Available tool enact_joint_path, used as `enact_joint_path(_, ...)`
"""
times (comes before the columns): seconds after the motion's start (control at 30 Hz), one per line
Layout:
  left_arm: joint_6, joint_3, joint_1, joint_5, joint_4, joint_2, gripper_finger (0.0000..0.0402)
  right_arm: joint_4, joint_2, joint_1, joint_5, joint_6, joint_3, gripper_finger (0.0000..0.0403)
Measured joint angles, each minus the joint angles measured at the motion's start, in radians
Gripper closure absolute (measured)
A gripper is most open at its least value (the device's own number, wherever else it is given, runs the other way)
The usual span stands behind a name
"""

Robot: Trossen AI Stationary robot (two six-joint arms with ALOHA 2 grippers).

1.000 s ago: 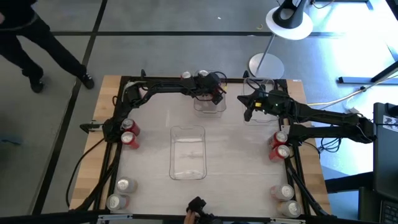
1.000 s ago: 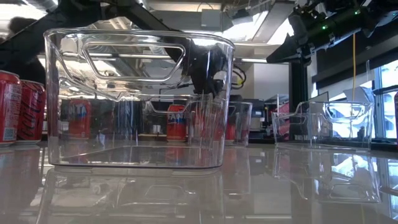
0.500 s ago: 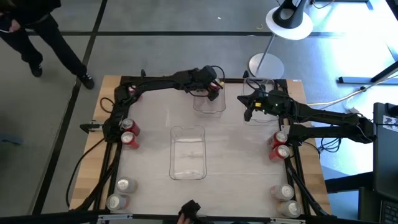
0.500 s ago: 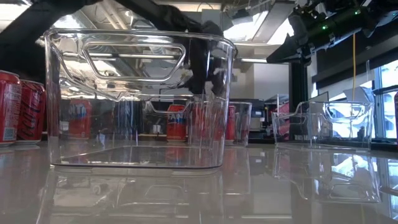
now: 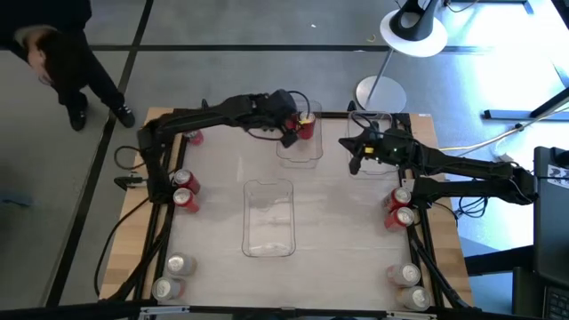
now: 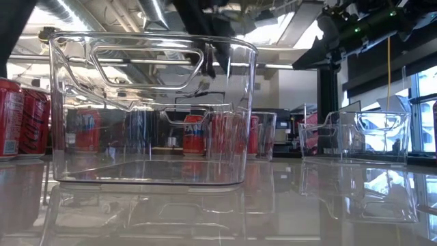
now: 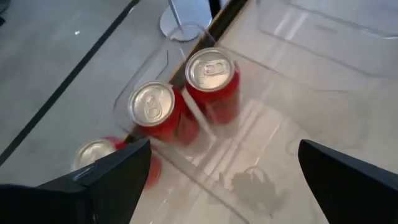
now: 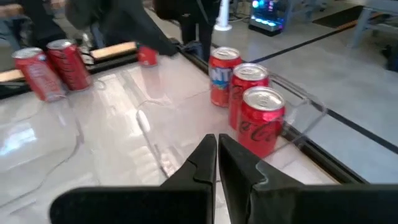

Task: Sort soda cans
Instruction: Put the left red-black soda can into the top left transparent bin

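**Cans at the table's edges, bins down the middle**

One bin (image 5: 269, 218) sat at the table's (image 5: 213, 222) centre. Behind it, at the far edge, stood a second bin (image 5: 300, 145) with two cans (image 5: 307, 127) inside; a third bin (image 5: 372, 142) lay to its right. Pairs of cans stood along the left edge (image 5: 182, 189) and near-left corner (image 5: 173, 276), and likewise on the right edge (image 5: 400, 207) and near-right corner (image 5: 407, 286).

Both arms are matte black, built of slim jointed links with thin black cables looping alongside. The left gripper (image 7: 217, 180) ends in 2 broad, flat, dark fingers with squared tips. The right gripper (image 8: 217, 149) has 2 black fingers tapering to narrow points, mounted on a bulky black wrist block.
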Motion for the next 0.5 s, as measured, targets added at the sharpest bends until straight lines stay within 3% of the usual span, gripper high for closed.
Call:
enact_joint_path(0.3, -0.104, 0.000, -0.094, 0.002, -0.315, -0.222, 0.0011, 0.000, 0.000, 0.000, -0.037, 0.000, 0.000, 0.0384)
enact_joint_path(0.5, -0.203, 0.000, -0.139, 0.001, -0.438, -0.337, 0.0011, 0.000, 0.000, 0.000, -0.037, 0.000, 0.000, 0.0384)
